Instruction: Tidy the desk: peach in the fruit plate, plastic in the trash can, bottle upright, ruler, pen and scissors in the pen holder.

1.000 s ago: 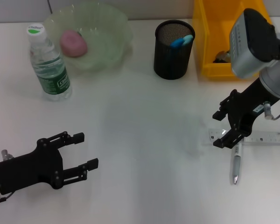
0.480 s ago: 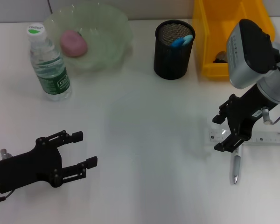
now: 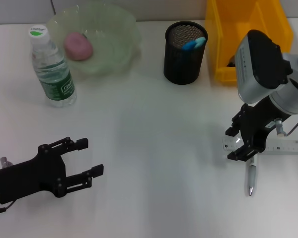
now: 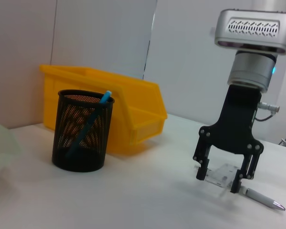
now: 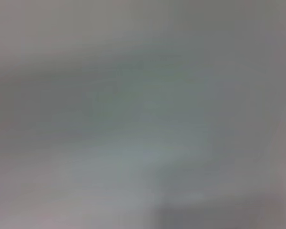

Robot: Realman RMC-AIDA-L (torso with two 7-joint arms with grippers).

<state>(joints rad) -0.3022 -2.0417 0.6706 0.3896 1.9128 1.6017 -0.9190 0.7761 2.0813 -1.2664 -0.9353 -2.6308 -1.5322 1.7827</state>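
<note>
My right gripper (image 3: 233, 144) hangs open and low over the table, its fingers either side of the left end of the clear ruler (image 3: 275, 147). The left wrist view shows the same right gripper (image 4: 217, 182) over the ruler (image 4: 225, 170). A silver pen (image 3: 251, 175) lies just in front of it. The black mesh pen holder (image 3: 185, 47) holds a blue item that I cannot identify. The bottle (image 3: 52, 67) stands upright. A pink peach (image 3: 78, 46) sits in the clear fruit plate (image 3: 116, 29). My left gripper (image 3: 90, 157) rests open at the front left. Scissors and plastic are out of view.
A yellow bin (image 3: 223, 34) stands at the back right, close behind my right arm, with something dark inside. The pen holder stands just left of it. The right wrist view is a featureless grey blur.
My right gripper has shifted slightly nearer the front edge and settled over the ruler's left end. The left arm has hardly moved.
</note>
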